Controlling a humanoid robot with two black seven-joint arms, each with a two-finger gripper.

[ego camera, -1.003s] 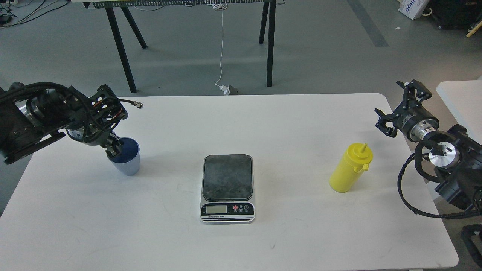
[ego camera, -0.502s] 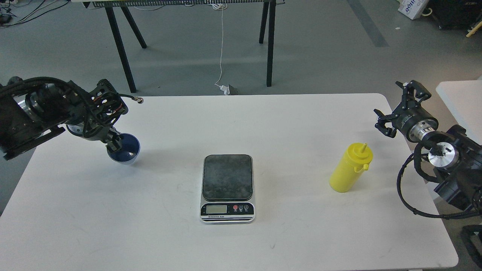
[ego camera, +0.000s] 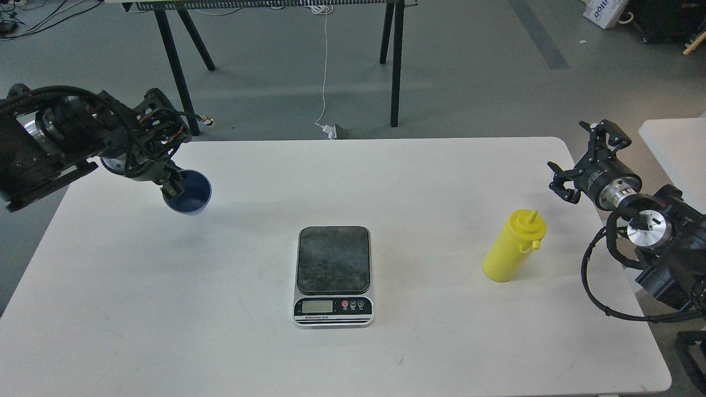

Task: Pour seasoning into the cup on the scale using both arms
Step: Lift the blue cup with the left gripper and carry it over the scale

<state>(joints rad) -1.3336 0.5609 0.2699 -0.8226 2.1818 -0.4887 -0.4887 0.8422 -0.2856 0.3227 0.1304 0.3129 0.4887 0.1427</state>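
Note:
My left gripper [ego camera: 175,188] is shut on the rim of the blue-grey cup [ego camera: 190,196] and holds it clear of the table at the left, its mouth tilted toward the camera. The scale [ego camera: 333,274] lies flat at the table's middle with its dark plate bare, to the right of and nearer than the cup. The yellow seasoning bottle [ego camera: 513,246] stands upright at the right. My right gripper [ego camera: 583,160] is open and empty, behind and to the right of the bottle.
The white table [ego camera: 430,182] ends beneath the right arm. A second white table corner [ego camera: 675,143] is at the far right. Black table legs [ego camera: 396,60] and a white cable [ego camera: 324,71] stand on the floor behind.
My left gripper has lifted the cup off the table, up and slightly right, and tilted it. The right arm has barely moved. Scale and bottle are still.

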